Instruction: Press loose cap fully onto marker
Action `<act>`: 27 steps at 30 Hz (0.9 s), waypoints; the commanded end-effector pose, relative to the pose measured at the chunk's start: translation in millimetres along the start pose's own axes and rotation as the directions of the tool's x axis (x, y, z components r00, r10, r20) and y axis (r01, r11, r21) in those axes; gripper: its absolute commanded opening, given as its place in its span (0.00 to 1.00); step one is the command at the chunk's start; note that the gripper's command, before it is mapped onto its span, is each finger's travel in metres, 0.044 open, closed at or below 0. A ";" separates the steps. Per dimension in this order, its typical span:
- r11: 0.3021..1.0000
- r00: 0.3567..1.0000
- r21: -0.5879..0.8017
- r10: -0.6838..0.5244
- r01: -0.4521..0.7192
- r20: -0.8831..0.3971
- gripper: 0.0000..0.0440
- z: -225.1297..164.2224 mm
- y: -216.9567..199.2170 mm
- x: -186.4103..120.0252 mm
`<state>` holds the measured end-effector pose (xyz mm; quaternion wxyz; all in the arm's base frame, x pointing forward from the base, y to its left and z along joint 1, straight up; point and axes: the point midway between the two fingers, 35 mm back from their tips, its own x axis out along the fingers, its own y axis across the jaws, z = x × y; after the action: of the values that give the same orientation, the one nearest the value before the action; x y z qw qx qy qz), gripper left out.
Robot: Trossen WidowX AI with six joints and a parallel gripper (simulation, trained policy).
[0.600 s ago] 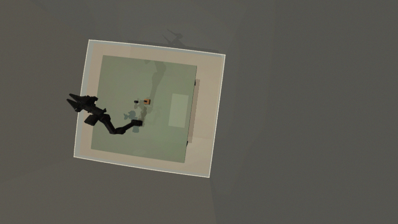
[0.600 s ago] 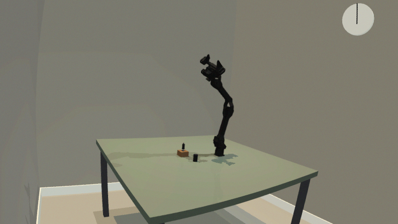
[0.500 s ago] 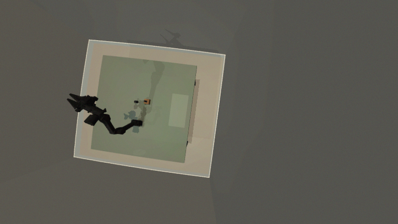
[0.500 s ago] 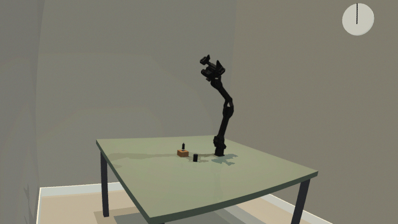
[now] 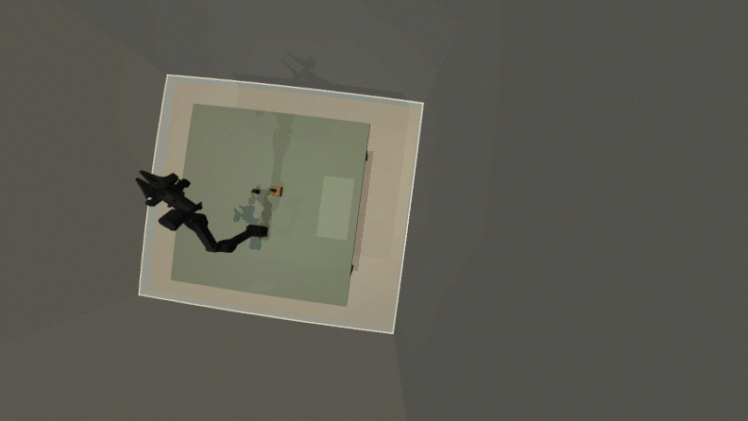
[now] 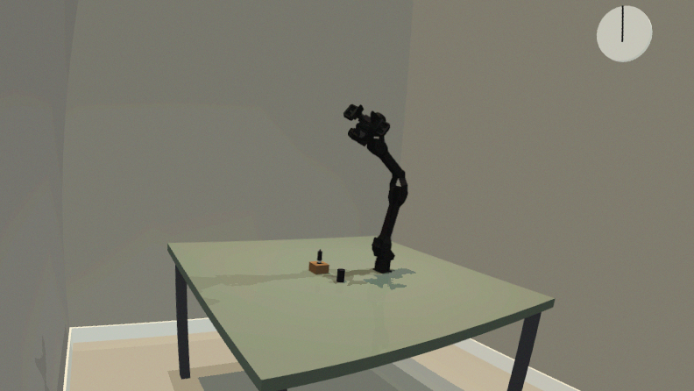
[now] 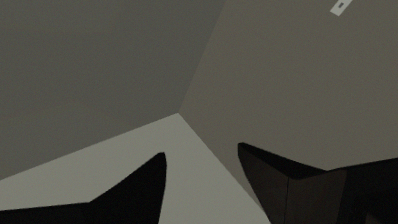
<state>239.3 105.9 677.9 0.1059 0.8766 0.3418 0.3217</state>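
Plain gray-brown walls stand around a flat green table (image 5: 235, 136) (image 6: 364, 316) with straight edges and dark legs (image 6: 181, 320). Near the middle of the table, well in from every edge, an orange block (image 5: 280, 192) (image 6: 318, 267) with flat sides holds the black marker (image 5: 273, 190) (image 6: 319, 255). It stands straight up, with its pointed tip bare. Close to the block, but apart from it, the round black cap (image 5: 256, 191) (image 6: 341, 275) stands on the table. From the top, the cap is on the side toward the left edge, and the black arm (image 5: 225, 245) (image 6: 397, 191) stands between the block and the bottom edge. It reaches high up and bends over toward the left edge. Its gripper (image 5: 138, 176) (image 6: 367, 112) (image 7: 202, 153) is partly open, pointy fingers apart with nothing between them, far from the cap. A round white clock (image 6: 624, 33) is on the wall.

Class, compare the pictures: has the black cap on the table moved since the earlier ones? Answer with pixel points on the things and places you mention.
No. The black cylindrical cap (image 5: 256, 191) (image 6: 341, 275) stands in the same spot beside the orange holder block (image 5: 279, 191) (image 6: 318, 267).
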 end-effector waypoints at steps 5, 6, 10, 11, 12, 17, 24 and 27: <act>0.996 0.996 0.077 -0.040 0.034 0.084 0.61 25.1 -8.9 0.8; 0.995 0.995 0.088 -0.045 0.037 0.094 0.61 28.0 -9.9 0.8; 0.990 0.989 0.131 -0.065 0.047 0.134 0.64 39.7 -14.2 0.5; 0.989 0.987 0.142 -0.070 0.049 0.143 0.64 42.7 -15.3 0.4; 0.987 0.985 0.153 -0.075 0.051 0.153 0.65 45.6 -16.3 0.2; 0.977 0.975 0.207 -0.100 0.058 0.199 0.68 60.5 -21.7 -0.8; 0.958 0.956 0.279 -0.135 0.059 0.262 0.71 81.4 -29.2 -3.0; 0.949 0.946 0.309 -0.149 0.056 0.288 0.72 90.6 -32.3 -4.2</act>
<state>272.7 127.2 604.1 0.0479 0.9020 0.4046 0.1430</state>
